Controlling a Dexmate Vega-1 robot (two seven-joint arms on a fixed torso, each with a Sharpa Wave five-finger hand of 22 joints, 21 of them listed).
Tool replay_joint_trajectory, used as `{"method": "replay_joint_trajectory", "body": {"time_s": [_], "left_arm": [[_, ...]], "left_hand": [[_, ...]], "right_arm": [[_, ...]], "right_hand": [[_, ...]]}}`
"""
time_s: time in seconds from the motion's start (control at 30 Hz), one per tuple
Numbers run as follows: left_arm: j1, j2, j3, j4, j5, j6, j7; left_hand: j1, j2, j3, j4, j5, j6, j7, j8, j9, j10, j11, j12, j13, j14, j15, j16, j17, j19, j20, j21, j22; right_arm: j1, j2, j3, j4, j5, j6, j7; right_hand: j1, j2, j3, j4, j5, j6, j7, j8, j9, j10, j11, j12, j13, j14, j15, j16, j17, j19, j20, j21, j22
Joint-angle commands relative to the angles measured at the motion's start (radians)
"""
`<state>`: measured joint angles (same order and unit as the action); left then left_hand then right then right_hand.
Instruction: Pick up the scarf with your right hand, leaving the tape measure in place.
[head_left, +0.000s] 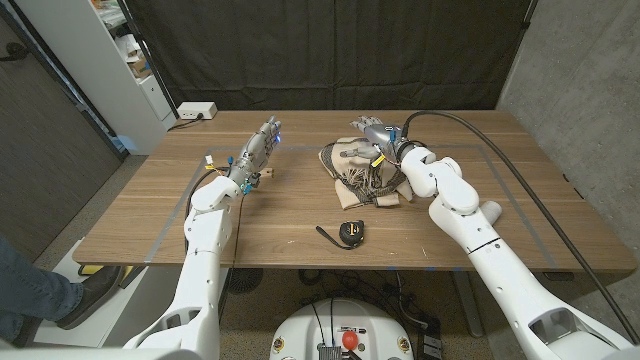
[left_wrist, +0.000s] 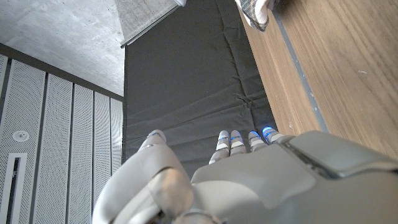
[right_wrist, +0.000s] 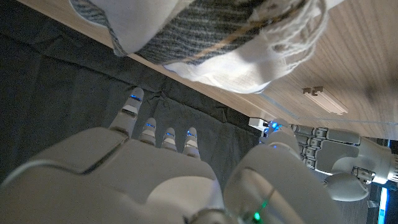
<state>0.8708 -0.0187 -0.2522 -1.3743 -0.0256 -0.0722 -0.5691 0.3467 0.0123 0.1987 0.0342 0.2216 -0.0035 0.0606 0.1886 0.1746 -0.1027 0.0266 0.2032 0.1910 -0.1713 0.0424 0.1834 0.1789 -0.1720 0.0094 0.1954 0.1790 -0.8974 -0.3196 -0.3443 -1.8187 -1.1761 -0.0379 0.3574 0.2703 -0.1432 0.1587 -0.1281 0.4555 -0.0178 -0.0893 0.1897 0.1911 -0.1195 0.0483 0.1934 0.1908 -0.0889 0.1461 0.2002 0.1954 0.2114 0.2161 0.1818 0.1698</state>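
Observation:
The scarf, a crumpled beige and grey striped cloth with fringes, lies on the wooden table past its middle. My right hand hovers over the scarf's far edge with fingers stretched out and nothing in it. The right wrist view shows the scarf just beyond the extended fingers of my right hand. The black and yellow tape measure sits nearer the front edge, apart from the scarf. My left hand is raised left of the scarf, fingers straight and empty, and appears as the left hand too.
A white power strip lies at the table's far left corner. A white shelf unit stands to the left. A person's leg and shoe show at the lower left. A scarf corner shows in the left wrist view.

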Motion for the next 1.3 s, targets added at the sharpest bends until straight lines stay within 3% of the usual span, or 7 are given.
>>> {"method": "replay_joint_trajectory", "body": {"time_s": [0.03,0.63,1.3], "left_arm": [[0.019,-0.001,0.006,-0.024,0.003,0.007,0.01],[0.036,0.004,0.011,-0.05,0.007,0.021,0.028],[0.002,0.011,0.015,-0.003,0.016,0.018,0.023]], "left_hand": [[0.003,0.009,-0.001,-0.007,-0.002,0.006,0.005,0.002,0.004,-0.006,-0.003,0.003,0.0,-0.014,-0.001,0.004,0.004,-0.062,0.003,0.0,0.002],[0.003,0.014,0.0,-0.01,-0.004,0.003,0.002,0.0,0.004,-0.014,-0.002,0.001,0.0,-0.018,0.007,0.003,0.004,-0.083,0.019,-0.006,0.002],[0.003,0.019,0.002,-0.013,-0.006,0.004,0.001,0.0,0.004,-0.013,-0.002,0.002,0.0,-0.016,0.012,0.005,0.004,-0.084,0.02,-0.003,0.002]], "right_arm": [[0.007,-0.001,-0.008,0.017,-0.014,-0.028,0.02],[0.031,0.002,-0.027,0.074,-0.028,-0.062,0.039],[0.055,0.003,-0.041,0.129,-0.013,-0.071,0.039]], "right_hand": [[0.007,-0.006,-0.001,-0.002,0.007,0.003,-0.004,0.005,0.001,0.004,0.0,0.004,0.001,0.008,0.002,0.009,0.002,0.001,0.002,0.006,0.005],[0.011,-0.003,-0.005,-0.002,0.009,-0.007,-0.008,0.002,0.001,0.002,0.005,0.003,0.001,0.008,0.004,0.009,0.002,0.001,0.002,0.007,0.005],[0.018,0.002,-0.007,-0.003,0.012,-0.008,-0.011,0.003,0.001,0.008,0.003,0.006,0.001,0.014,0.002,0.011,0.002,0.005,0.002,0.008,0.005]]}}
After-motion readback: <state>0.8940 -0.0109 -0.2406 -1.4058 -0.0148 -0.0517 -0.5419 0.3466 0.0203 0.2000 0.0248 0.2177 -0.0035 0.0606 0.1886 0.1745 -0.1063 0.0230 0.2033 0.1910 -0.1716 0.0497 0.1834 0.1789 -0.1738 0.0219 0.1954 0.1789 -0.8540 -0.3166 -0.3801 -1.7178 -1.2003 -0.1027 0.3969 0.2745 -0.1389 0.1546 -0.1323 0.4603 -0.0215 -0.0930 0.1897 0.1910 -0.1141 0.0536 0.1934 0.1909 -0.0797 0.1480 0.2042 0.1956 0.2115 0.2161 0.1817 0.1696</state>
